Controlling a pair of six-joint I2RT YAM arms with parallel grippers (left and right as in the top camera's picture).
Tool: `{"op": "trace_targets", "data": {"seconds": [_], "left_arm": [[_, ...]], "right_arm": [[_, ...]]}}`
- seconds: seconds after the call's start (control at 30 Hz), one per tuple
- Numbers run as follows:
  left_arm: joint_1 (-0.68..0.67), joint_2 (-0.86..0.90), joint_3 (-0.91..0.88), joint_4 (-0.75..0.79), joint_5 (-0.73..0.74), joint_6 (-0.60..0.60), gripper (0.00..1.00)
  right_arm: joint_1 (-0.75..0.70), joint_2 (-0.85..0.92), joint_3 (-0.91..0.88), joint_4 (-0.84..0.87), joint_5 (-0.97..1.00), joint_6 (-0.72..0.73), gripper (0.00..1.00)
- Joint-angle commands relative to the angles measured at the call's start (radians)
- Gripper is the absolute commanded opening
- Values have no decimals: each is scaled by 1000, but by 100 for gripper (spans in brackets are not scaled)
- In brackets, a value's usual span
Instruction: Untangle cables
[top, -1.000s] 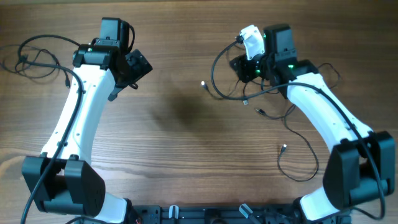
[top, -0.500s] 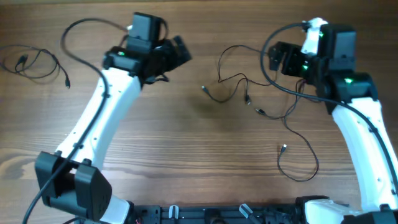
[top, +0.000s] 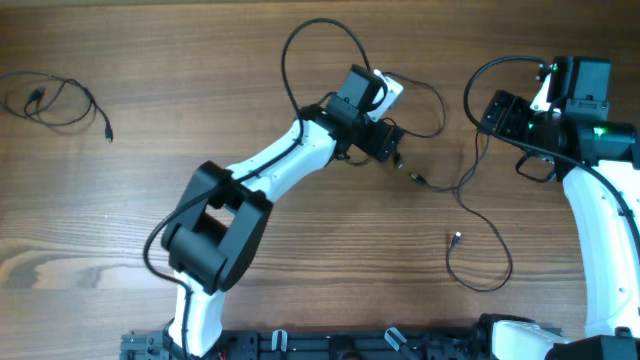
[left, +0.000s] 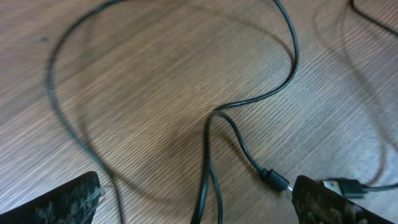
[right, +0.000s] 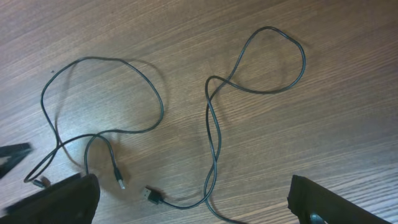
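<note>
The cables lie as loose black strands on the wooden table at centre right, with a plug on the lower loop. My left gripper reaches across to them; in the left wrist view it is open, low over a doubled strand that runs between its fingers, a plug by its right finger. My right gripper is open and empty to the right of the cables. In the right wrist view it hovers above looping strands and a plug.
A separate thin black cable lies at the far left of the table. Thick black arm wires loop above the left arm and beside the right arm. The left arm spans the table's middle.
My left arm has swung from the left side across to the cables at centre right. My right arm has moved right, away from the cables, which now lie on the table.
</note>
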Motion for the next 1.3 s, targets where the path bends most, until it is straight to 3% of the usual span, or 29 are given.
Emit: {"op": "trace_targets", "data": {"seconds": [0.0, 0.13, 0.2, 0.23, 0.37, 0.57, 0.73, 0.8, 0.97, 1.27], "left_arm": [[-31, 84, 1, 10, 9, 35, 92], [-42, 140, 1, 6, 8, 35, 55], [-35, 140, 1, 5, -1, 34, 8], [-31, 134, 1, 5, -24, 33, 4], [-7, 42, 2, -74, -167, 26, 4], [96, -222, 2, -203, -252, -37, 4], [330, -306, 2, -228, -322, -227, 4], [413, -303, 2, -216, -322, -240, 4], [639, -301, 2, 23, -312, -236, 4], [805, -46, 2, 335, -275, -236, 4]], "right_arm": [[-1, -3, 3, -3, 12, -13, 100], [-1, -3, 3, -4, 11, -13, 100], [-1, -3, 3, -5, 11, -13, 100], [-1, -3, 3, -5, 11, -13, 100], [-1, -3, 3, -5, 11, -13, 100], [-1, -3, 3, -5, 11, -11, 100], [-1, -3, 3, -4, 11, -10, 100], [-1, -3, 3, -4, 11, -10, 100], [-1, -3, 3, -4, 11, -11, 100], [-1, -3, 3, -4, 11, -11, 100]]}}
